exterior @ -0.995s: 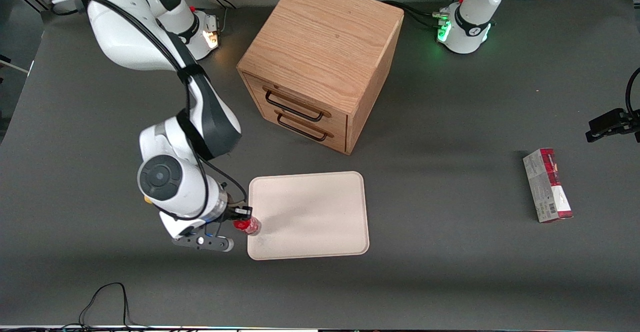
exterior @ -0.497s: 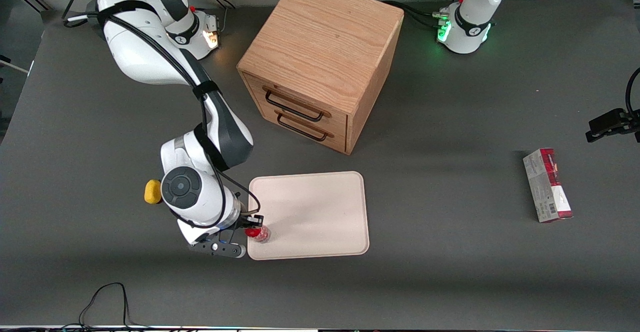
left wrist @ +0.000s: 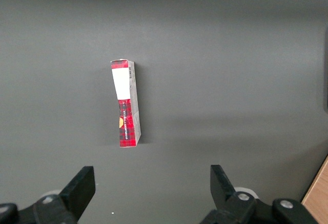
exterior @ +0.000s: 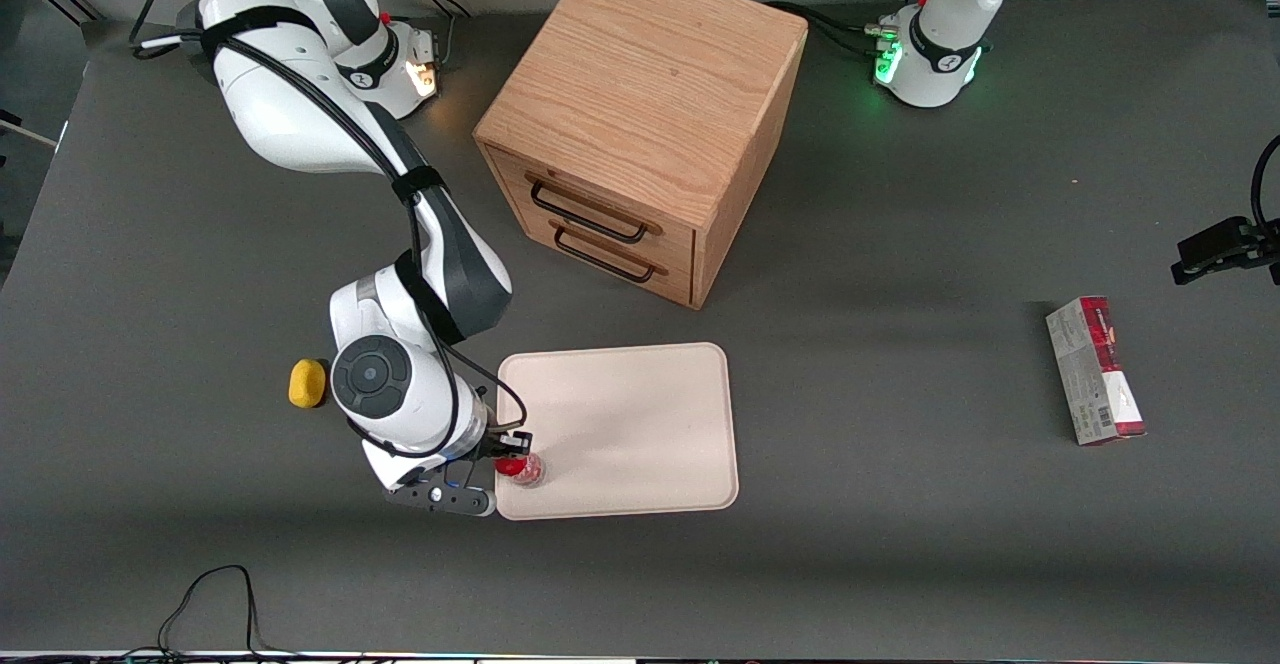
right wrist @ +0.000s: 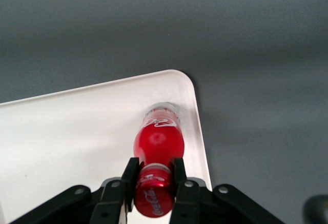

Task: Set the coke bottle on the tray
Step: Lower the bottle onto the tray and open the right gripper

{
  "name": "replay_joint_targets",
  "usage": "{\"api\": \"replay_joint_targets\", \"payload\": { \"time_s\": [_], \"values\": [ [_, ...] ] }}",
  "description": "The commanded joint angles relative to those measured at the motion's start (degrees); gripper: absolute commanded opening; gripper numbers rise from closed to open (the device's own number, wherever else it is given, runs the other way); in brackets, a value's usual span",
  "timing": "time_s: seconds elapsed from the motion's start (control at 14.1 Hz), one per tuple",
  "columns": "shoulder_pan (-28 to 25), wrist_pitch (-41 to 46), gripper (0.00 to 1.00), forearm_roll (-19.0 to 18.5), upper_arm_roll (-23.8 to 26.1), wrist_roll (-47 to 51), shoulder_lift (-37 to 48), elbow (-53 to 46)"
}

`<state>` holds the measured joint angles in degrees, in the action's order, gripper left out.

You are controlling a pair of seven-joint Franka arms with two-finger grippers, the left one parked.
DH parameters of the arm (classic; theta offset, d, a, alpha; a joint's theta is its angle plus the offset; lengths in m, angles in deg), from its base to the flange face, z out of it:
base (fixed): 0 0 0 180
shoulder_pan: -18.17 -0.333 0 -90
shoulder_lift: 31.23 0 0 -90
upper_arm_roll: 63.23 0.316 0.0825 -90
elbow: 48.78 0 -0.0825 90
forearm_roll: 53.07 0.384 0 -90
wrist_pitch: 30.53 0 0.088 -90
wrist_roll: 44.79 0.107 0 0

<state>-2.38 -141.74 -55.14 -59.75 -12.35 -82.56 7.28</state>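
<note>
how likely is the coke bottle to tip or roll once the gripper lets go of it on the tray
The coke bottle, held near its cap by the gripper, is slim and tall, so it probably tips easily. Being round, it would likely roll, though the tray has a low rim.

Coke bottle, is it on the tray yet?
Nearly. The bottle is already over the tray, near a corner close to the front camera, upright. The tool grips its cap end. Whether its base touches the tray cannot be told. Left: let go and pull away.
</note>
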Motion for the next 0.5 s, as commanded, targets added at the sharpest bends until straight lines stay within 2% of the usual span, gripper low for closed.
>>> {"api": "replay_joint_targets", "payload": {
  "time_s": [0.0,0.07,0.14,0.43],
  "values": [
    [-0.54,-0.24,0.33,0.14,-0.4,1.39,-1.05,-2.19],
    [-0.54,-0.33,0.94,-0.04,-0.4,1.31,-1.05,-2.1],
    [-0.63,-0.77,1.0,-1.43,-0.4,1.31,-1.05,-2.01],
    [-0.98,-0.86,1.0,-2.67,-0.4,1.48,-1.05,-2.01]
  ]
}}
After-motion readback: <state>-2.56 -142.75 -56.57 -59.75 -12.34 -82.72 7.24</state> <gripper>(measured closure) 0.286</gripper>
